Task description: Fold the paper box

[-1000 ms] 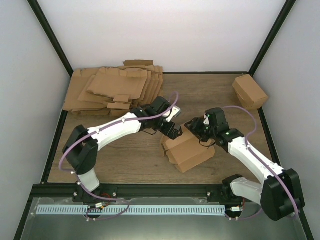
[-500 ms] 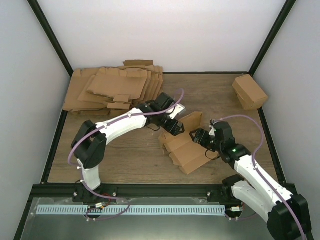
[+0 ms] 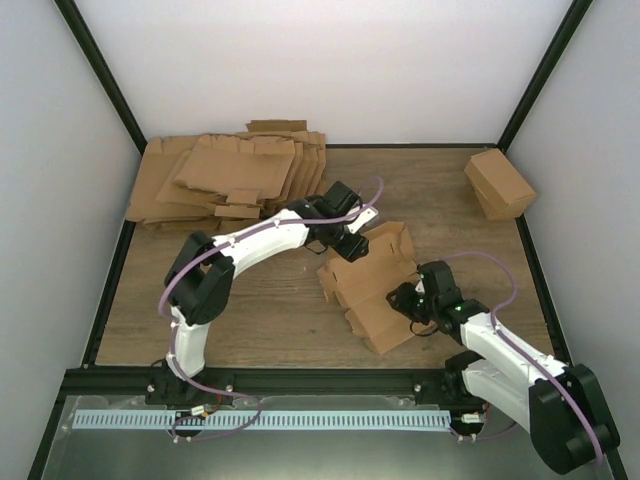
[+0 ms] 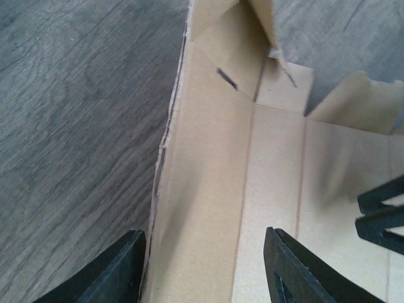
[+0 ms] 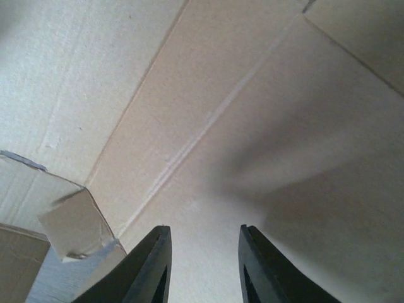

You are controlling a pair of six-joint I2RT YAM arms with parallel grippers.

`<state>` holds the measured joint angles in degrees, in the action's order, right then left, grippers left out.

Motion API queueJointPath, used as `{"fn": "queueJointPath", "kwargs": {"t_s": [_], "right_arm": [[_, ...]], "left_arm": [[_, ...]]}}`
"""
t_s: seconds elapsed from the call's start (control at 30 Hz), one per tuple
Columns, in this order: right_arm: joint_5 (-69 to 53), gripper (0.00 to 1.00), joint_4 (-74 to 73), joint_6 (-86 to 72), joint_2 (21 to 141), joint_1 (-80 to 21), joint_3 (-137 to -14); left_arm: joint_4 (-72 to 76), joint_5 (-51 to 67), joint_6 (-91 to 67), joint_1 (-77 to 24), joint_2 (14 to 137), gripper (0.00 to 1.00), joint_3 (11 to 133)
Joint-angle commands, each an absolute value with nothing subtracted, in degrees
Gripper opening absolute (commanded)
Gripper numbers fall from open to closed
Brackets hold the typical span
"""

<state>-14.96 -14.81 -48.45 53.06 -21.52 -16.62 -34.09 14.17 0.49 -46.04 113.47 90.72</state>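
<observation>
Left gripper (image 4: 205, 271) spread astride paper box (image 3: 375, 290) wall; right gripper (image 5: 205, 243) part-spread, empty, near panel. Risk: unclamped wall springs back, box skids toward near edge.

The paper box (image 3: 378, 288) lies at the middle of the wooden counter (image 3: 265, 305), partly folded, with its open side facing up. A wall with a notched top edge stands up along its far right side, and low flaps line its left edge. The left arm reaches in from the near left, and the left gripper (image 3: 352, 247) is at the box's far left corner. The right arm comes from the near right, and the right gripper (image 3: 407, 300) hovers open just over the box's near right side. A pile of flat brown sheets (image 3: 228, 180) lies at the far left. A closed brown carton (image 3: 498, 183) sits alone at the far right, well apart from the box.
</observation>
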Motion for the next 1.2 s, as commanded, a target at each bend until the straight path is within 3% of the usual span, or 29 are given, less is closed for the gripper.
{"fn": "queueJointPath", "kwargs": {"t_s": [0.0,0.2,0.4,0.57,0.7,0.9,1.17], "right_arm": [[-14.59,0.3,-13.21,-48.68,53.19,-21.26,-15.75],[-14.71,0.25,-13.61,-48.71,53.17,-21.2,-14.38],[-14.57,0.21,-13.94,-48.59,53.64,-21.19,-13.65],[-14.54,0.16,-14.33,-48.36,54.94,-21.22,-13.64],[-14.78,0.12,-14.26,-48.43,55.24,-21.22,-13.62],[-14.8,0.12,-14.66,-47.65,54.57,-21.2,-14.21],[-16.58,0.19,-14.81,-43.25,49.57,-21.2,-16.67]], "left_arm": [[-35.17,10.92,2.53,-46.26,115.81,0.5,94.28],[-36.09,3.67,4.66,-46.82,118.45,0.42,97.06],[-35.91,6.49,6.0,-46.64,120.68,0.44,99.46],[-37.94,7.14,6.04,-46.58,124.28,0.4,103.43],[-38.05,7.35,6.92,-46.58,125.29,0.32,104.72],[-40.6,5.98,7.41,-46.57,126.21,0.05,106.82],[-41.73,1.52,7.04,-46.63,119.32,0.04,101.01]]}}
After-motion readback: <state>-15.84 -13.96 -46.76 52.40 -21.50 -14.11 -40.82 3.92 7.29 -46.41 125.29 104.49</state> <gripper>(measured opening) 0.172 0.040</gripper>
